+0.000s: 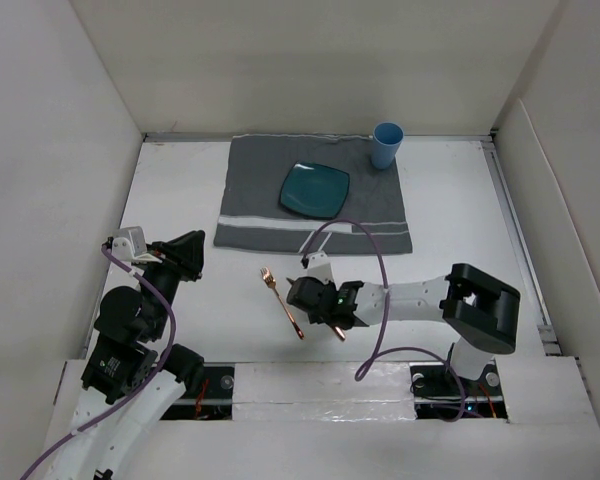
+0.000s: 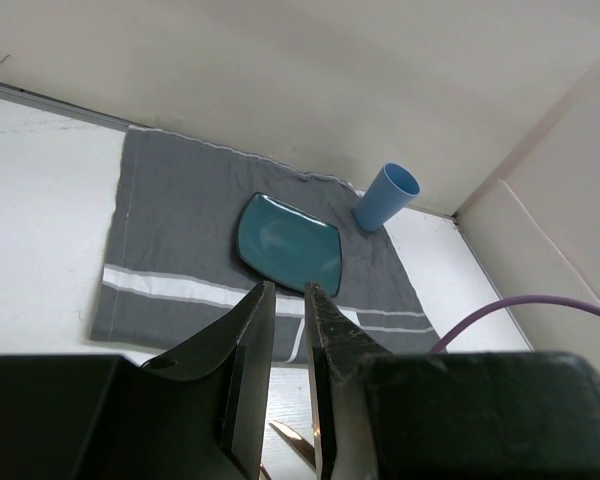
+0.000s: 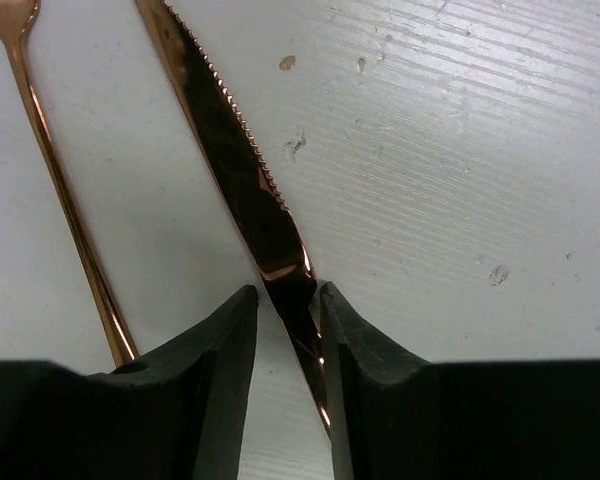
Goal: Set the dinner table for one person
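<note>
1. The dinner table (image 1: 460, 220) is a plain white top that fills the floor of the walled work area. A grey striped placemat (image 1: 255, 190) lies at its 12 o'clock edge. On the placemat are a teal square plate (image 1: 314, 190) and, at the plate's 1 o'clock, a blue cup (image 1: 386, 145).
2. The right gripper (image 3: 285, 295) is low over the table's near middle. Its fingers are closing on either side of a copper knife (image 3: 242, 170) where the toothed blade narrows into the handle.
3. A copper fork (image 3: 55, 190) lies just beside the knife at its 9 o'clock, apart from it.
4. The knife looks thin, stiff, light and polished, so it is likely to slip or swivel in a narrow pinch. A hold further down the handle, nearer its balance point, would probably be steadier.
5. The left gripper (image 2: 290, 300) hangs at the table's 9 o'clock. Its fingers are drawn almost together, leaving a thin slit with nothing in it.
6. Only the right wrist view shows the blade's teeth and the fingers on either side of the knife. From that view I cannot tell whether the knife is off the table.
7. The overhead view shows the whole layout. There the right gripper hides most of the knife, leaving only the handle tip showing at 5 o'clock and the blade's tip at 11 o'clock.
</note>
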Motion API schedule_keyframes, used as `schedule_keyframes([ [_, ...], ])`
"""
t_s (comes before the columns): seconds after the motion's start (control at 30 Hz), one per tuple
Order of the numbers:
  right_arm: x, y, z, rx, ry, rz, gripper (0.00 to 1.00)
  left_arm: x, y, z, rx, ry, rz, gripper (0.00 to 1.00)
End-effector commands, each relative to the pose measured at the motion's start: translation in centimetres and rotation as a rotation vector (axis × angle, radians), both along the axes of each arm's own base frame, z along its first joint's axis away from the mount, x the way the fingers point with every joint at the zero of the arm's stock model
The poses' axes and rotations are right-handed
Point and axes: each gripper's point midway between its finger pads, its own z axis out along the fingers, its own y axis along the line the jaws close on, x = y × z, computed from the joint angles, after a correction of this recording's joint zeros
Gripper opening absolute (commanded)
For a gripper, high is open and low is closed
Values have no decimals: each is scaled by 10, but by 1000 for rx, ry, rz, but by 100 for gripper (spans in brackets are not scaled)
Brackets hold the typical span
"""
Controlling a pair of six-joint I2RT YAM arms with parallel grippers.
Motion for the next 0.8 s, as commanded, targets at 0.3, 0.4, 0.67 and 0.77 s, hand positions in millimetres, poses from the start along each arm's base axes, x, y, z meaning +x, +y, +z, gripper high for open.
schedule_keyframes([
  [0.3, -43, -58, -53, -241, 135, 1, 27, -2, 1, 16, -5, -48, -5, 16],
  [0.4, -45, -59, -57, -249, 143, 2, 12, -3, 0, 16, -4, -47, -8, 16],
  [0.67, -29, -49, -29, -192, 57, -40, 0, -2, 2, 15, -4, -44, 0, 16],
  [0.77, -20, -43, -6, -130, 3, -57, 0, -3, 1, 15, -3, -46, -2, 16],
])
